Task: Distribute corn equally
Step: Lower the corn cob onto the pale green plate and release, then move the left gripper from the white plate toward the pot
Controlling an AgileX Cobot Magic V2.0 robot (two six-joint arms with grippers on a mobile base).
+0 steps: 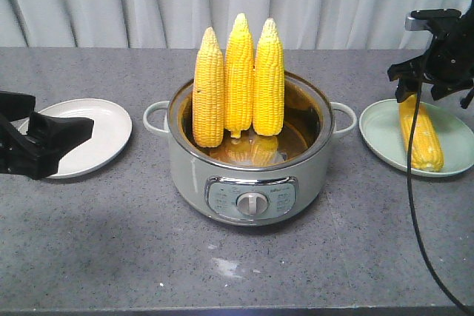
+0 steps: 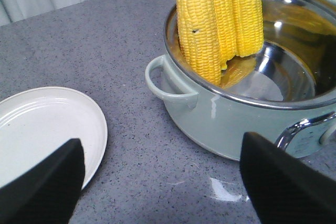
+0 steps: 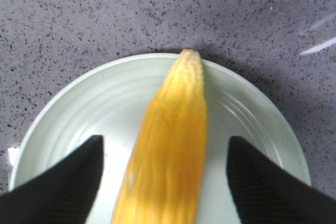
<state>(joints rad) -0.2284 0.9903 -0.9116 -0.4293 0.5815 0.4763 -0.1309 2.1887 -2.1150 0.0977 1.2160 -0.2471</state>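
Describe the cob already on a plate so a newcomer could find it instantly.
Find the pot at the middle of the grey counter, then the pale green plate to its right. The cob there lies flat, alone; the other three cobs stand upright in the pot.

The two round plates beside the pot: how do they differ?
The white round plate is bare, while the pale green round plate holds one yellow corn cob lying flat. The white plate sits left of the pale grey-green cooking pot, the green one right. Both are shallow, ringed and rest on the grey speckled counter.
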